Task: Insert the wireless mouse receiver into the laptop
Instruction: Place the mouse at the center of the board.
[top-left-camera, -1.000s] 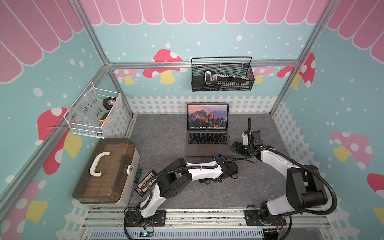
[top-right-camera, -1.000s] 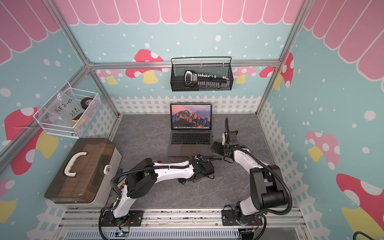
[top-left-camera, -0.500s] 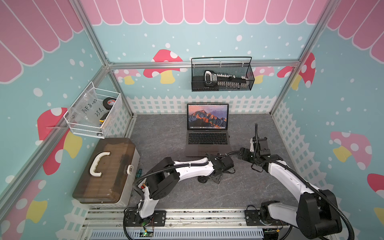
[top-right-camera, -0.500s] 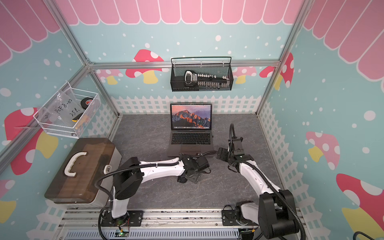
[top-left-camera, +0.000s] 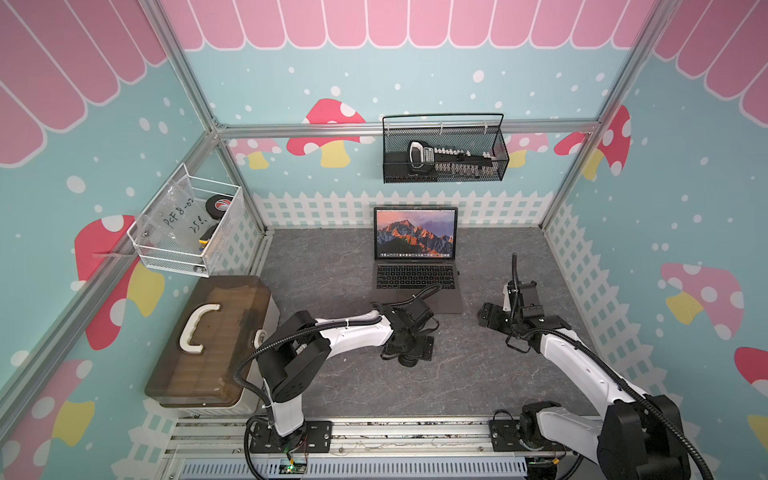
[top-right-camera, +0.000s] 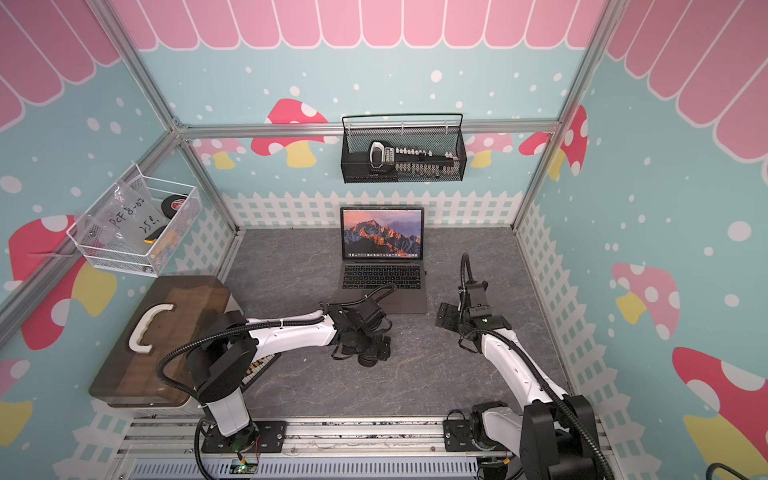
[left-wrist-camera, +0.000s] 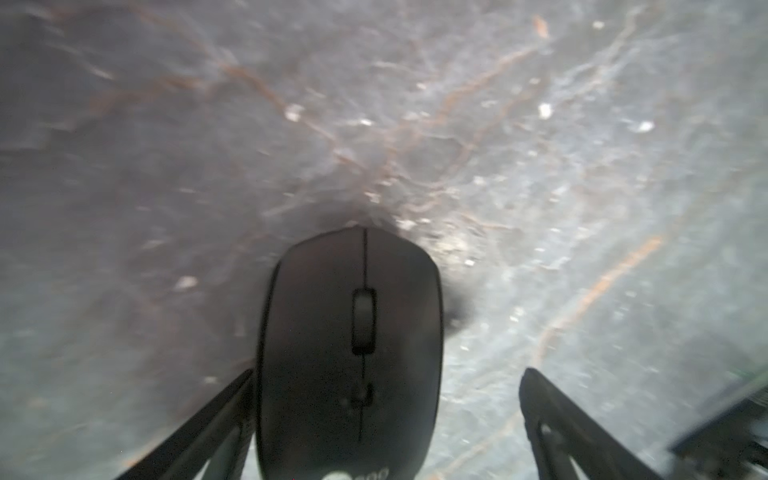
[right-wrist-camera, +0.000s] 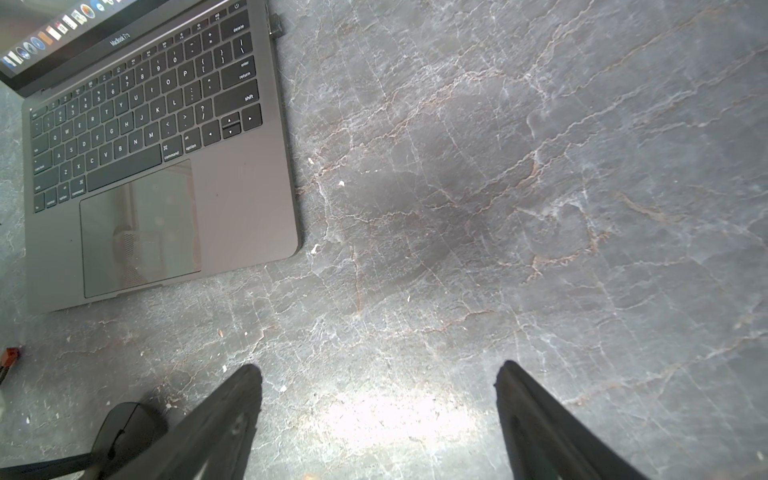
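Right wrist view: wireless mouse receiver (right-wrist-camera: 274, 25) sideways out of laptop (right-wrist-camera: 245, 199) edge

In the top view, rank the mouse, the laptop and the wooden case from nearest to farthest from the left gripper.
1. mouse: directly beneath the left gripper, between its open jaws.
2. laptop: just ahead of the gripper, its front edge close by.
3. wooden case: clearly farthest, well off to the robot's left.
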